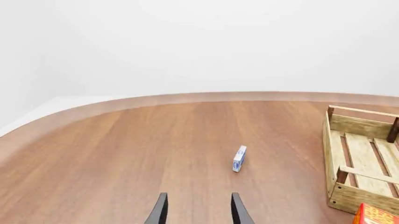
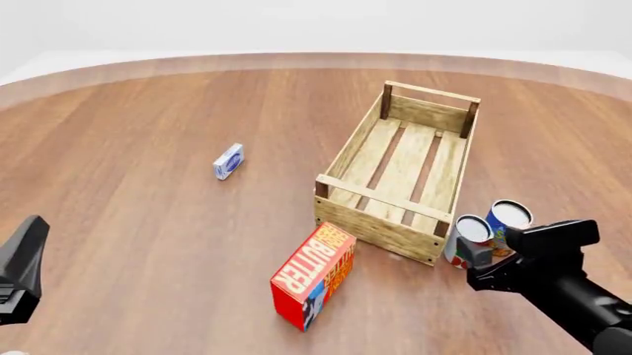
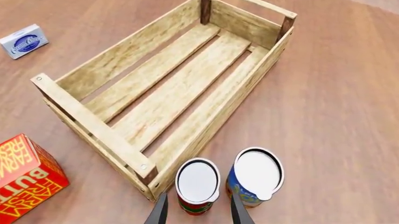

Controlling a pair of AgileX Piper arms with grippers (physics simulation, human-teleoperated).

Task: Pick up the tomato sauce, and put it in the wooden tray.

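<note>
The tomato sauce (image 3: pixel 197 181) is a small can with a white top and a red and green label. It stands upright on the table just outside the near right corner of the wooden tray (image 3: pixel 118 60). In the front view the can (image 2: pixel 470 231) is next to the tray (image 2: pixel 368 220). My right gripper (image 3: pixel 199 212) is open, just above and behind the can, with one finger on each side of it and not touching it. It also shows in the front view (image 2: pixel 477 266). My left gripper (image 1: pixel 199 212) is open and empty over bare table at the near left (image 2: pixel 22 266).
A blue-and-orange can (image 3: pixel 255 176) stands right beside the tomato sauce, touching or nearly so. A red butter box (image 2: pixel 314 275) stands in front of the tray's near left corner. A small blue-and-white box (image 2: pixel 228 160) lies left of the tray.
</note>
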